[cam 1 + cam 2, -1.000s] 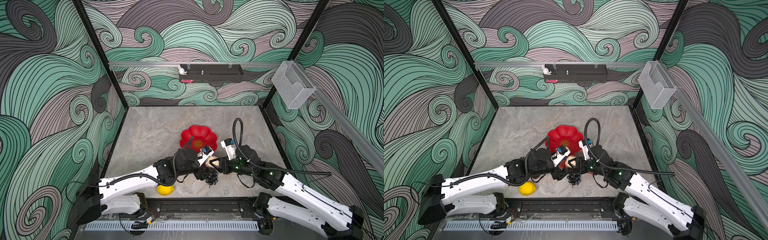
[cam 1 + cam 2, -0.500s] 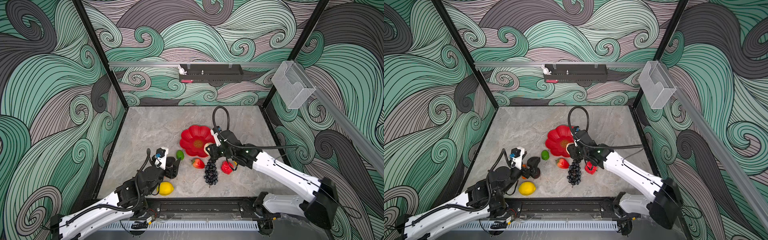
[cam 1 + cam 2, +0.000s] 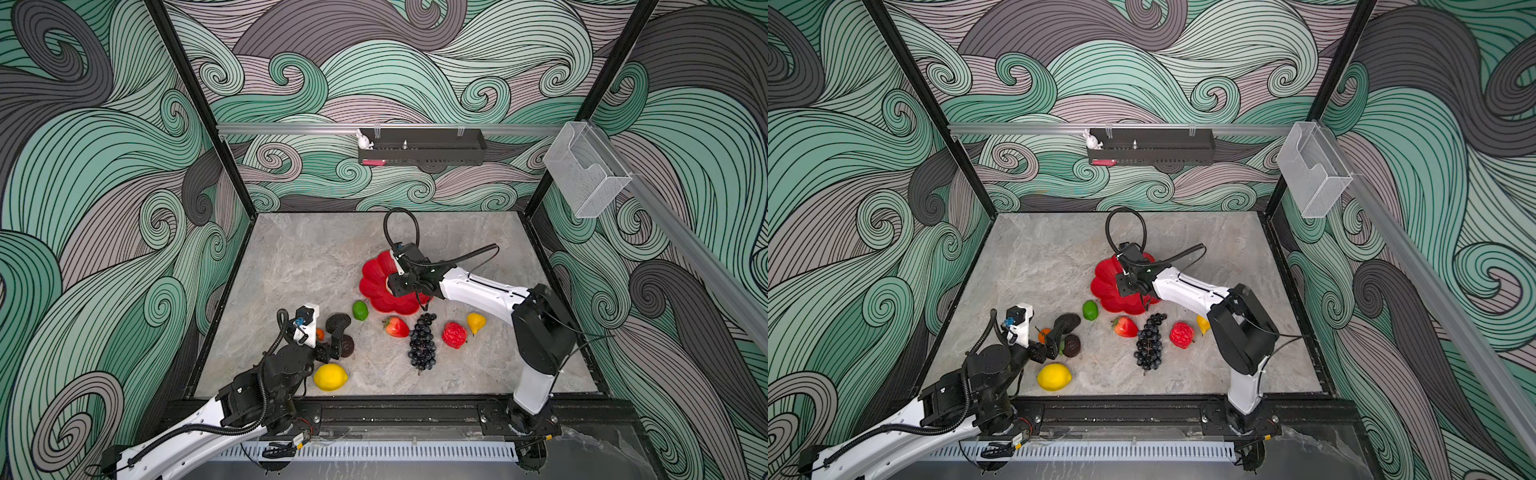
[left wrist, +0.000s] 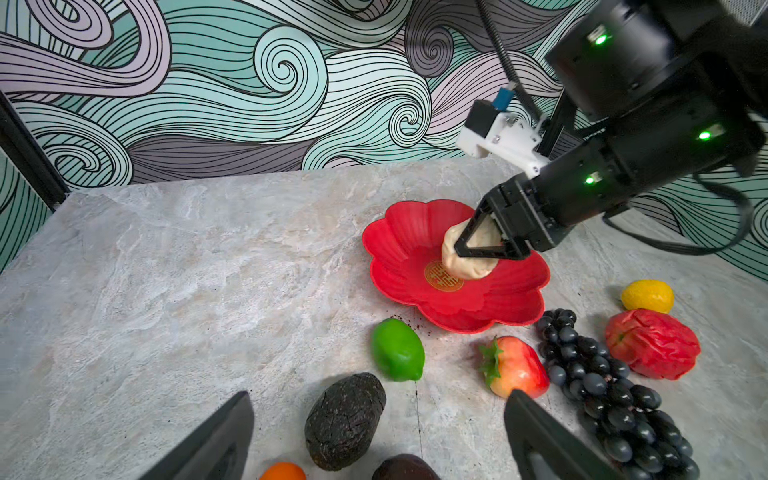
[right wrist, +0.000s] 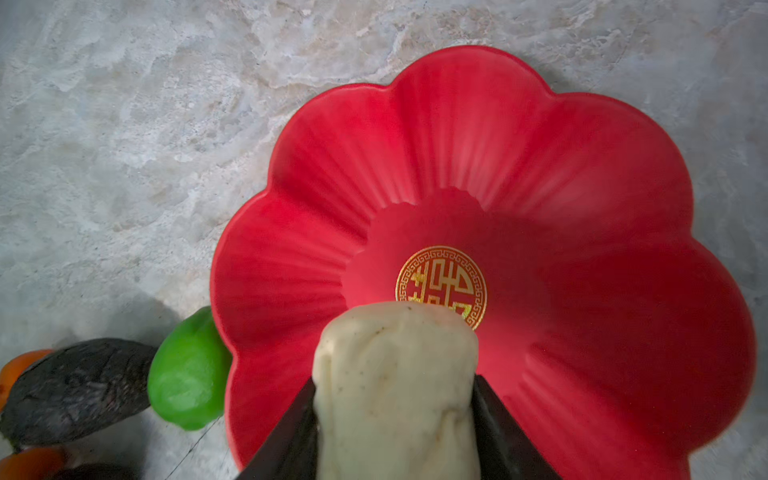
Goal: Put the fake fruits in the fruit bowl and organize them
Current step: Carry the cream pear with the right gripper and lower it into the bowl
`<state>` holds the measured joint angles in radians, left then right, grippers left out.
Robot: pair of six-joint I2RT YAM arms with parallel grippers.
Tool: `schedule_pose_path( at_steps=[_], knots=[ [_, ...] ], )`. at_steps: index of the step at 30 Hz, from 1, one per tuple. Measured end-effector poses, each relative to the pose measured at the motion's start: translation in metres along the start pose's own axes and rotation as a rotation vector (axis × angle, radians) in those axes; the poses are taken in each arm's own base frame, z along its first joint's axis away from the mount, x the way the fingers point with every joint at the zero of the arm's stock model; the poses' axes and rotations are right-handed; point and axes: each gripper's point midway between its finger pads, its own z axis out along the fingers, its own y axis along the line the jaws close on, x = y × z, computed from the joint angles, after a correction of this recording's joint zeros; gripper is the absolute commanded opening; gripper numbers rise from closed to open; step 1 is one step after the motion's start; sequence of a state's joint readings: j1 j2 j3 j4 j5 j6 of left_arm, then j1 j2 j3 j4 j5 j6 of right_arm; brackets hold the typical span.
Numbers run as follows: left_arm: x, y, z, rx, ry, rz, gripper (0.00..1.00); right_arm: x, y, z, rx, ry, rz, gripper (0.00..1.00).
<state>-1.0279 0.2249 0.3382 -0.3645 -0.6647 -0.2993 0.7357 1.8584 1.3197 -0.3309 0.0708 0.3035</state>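
Cream fruit, newly above bowl, between fingers

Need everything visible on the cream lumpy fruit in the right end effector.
The cream lumpy fruit is off-white and matte, with soft folds and small dark specks; it looks like moulded plastic or foam. The right end effector is closed on it, its black fingers pressed against opposite sides, and the fruit's free end points down. It hangs over the middle of the red fruit bowl, by the gold emblem. Whether its tip touches the bowl floor cannot be told.
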Motion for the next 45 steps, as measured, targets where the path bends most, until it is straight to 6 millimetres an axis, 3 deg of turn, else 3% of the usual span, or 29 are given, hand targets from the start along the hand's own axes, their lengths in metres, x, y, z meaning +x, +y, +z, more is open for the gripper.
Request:
schedule_pose_path(
  at_steps=[5, 11, 17, 32, 45],
  knots=[
    [0.0, 0.001, 0.0, -0.005, 0.001, 0.001, 0.99, 0.002, -0.012, 0.022, 0.022, 0.026, 0.019, 0.45],
    [0.0, 0.001, 0.0, -0.008, 0.001, 0.003, 0.99, 0.004, -0.021, 0.036, 0.036, 0.04, 0.033, 0.45],
    [0.003, 0.001, 0.002, -0.013, 0.012, 0.013, 0.99, -0.001, -0.019, 0.039, 0.027, 0.019, 0.037, 0.47],
    [0.004, 0.002, 0.004, -0.029, 0.017, 0.021, 0.99, 0.0, -0.018, 0.04, 0.018, 0.01, 0.045, 0.66],
    [0.008, 0.001, 0.008, -0.041, 0.038, 0.043, 0.99, 0.006, -0.019, 0.041, 0.022, 0.024, 0.044, 0.76]
  ],
)
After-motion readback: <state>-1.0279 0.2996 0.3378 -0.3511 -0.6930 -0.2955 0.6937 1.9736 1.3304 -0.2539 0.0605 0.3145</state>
